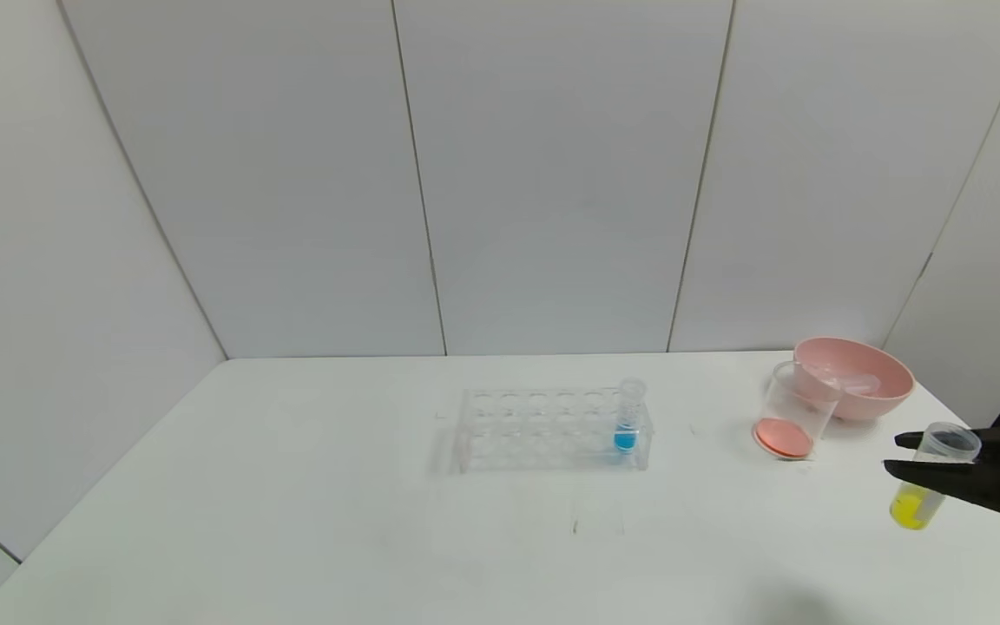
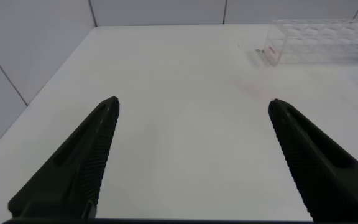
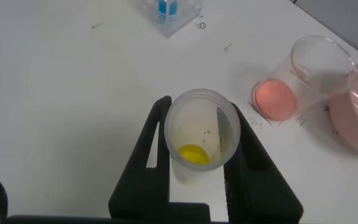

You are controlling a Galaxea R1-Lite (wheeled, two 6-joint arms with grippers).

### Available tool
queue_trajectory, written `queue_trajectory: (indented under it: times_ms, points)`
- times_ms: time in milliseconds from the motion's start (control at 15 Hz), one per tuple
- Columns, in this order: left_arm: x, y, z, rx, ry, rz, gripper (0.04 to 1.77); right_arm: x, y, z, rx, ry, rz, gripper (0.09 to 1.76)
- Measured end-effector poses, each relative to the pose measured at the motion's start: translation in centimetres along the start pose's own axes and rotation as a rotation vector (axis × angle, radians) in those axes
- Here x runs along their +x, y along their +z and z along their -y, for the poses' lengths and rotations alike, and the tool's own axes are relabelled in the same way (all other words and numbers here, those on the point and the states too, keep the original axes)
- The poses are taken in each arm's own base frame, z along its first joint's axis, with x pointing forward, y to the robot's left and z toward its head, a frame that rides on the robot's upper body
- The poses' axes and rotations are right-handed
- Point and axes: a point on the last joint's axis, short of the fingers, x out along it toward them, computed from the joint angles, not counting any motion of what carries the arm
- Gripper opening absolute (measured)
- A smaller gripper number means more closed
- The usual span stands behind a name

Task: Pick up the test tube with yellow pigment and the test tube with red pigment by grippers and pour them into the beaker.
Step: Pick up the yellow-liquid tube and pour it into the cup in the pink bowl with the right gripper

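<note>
My right gripper [image 1: 892, 455] is shut on the test tube with yellow pigment [image 1: 912, 503], holding it upright just below its rim, above the table's right edge. The right wrist view shows the tube [image 3: 197, 143] between the fingers [image 3: 151, 149], with yellow liquid at its tip. The beaker [image 1: 791, 417] stands left of and beyond it, with orange-red liquid on its base; it also shows in the right wrist view [image 3: 303, 74]. No tube with red liquid shows. My left gripper [image 2: 194, 102] is open and empty over the table's left side, out of the head view.
A pink bowl [image 1: 856, 378] stands right behind the beaker, with a clear tube-like thing lying in it. A clear tube rack [image 1: 552, 430] stands mid-table and holds a blue-liquid tube [image 1: 628, 425] at its right end. The table's right edge is close to my right gripper.
</note>
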Motion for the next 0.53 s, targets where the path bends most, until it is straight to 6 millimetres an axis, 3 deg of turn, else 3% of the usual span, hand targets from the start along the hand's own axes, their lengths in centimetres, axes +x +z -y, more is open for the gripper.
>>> queue_trajectory:
  times_ms: [533]
  points:
    - [0.0,0.0,0.0,0.000,0.000,0.000,1.72,0.3,1.3,7.9,-0.093,-0.111,-0.111,0.55]
